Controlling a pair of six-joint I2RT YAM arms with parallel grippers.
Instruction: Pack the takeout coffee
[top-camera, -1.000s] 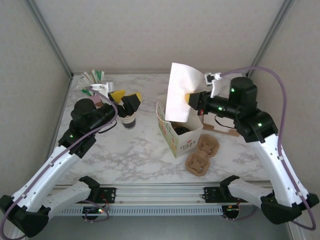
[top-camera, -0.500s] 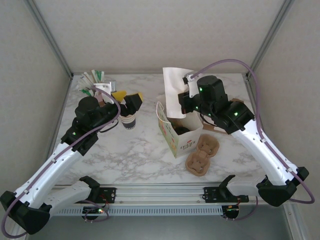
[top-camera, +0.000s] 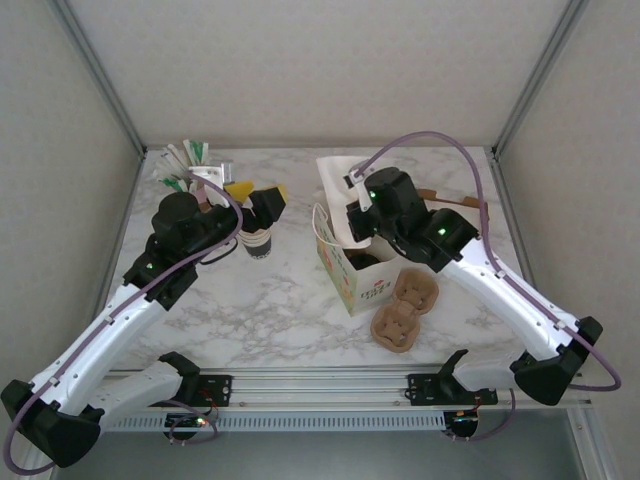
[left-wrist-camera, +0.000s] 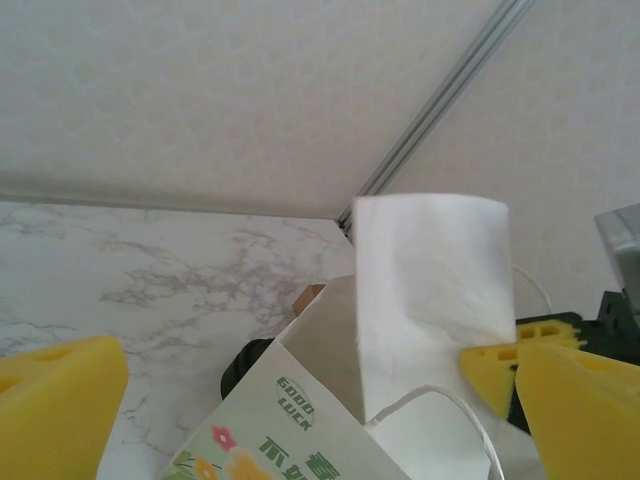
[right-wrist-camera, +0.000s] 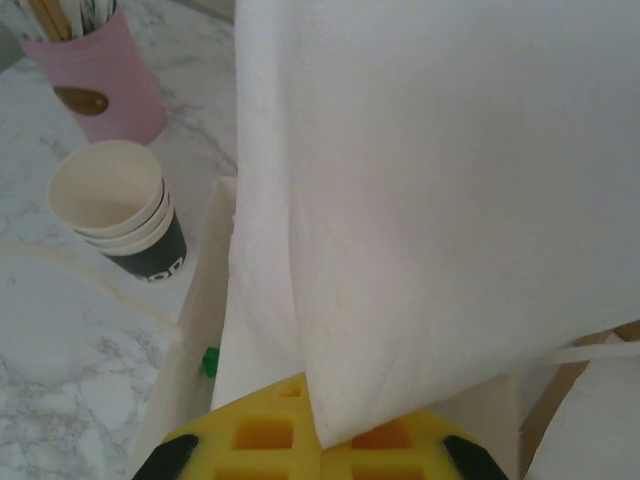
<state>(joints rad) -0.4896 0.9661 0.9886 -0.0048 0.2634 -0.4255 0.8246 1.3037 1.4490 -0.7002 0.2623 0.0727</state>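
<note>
marble tabletop (top-camera: 270, 290); bag (top-camera: 375, 285) half behind napkin (top-camera: 335, 190)

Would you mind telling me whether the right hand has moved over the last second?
Yes: the right hand, shut on the napkin, has swung left, over the paper bag.

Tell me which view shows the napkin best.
Left wrist. The whole napkin shows there, standing over the bag, with the right gripper pinching its edge. In the top view it sits partly behind the right arm. The right wrist view is too close, and its edges run out of frame.
</note>
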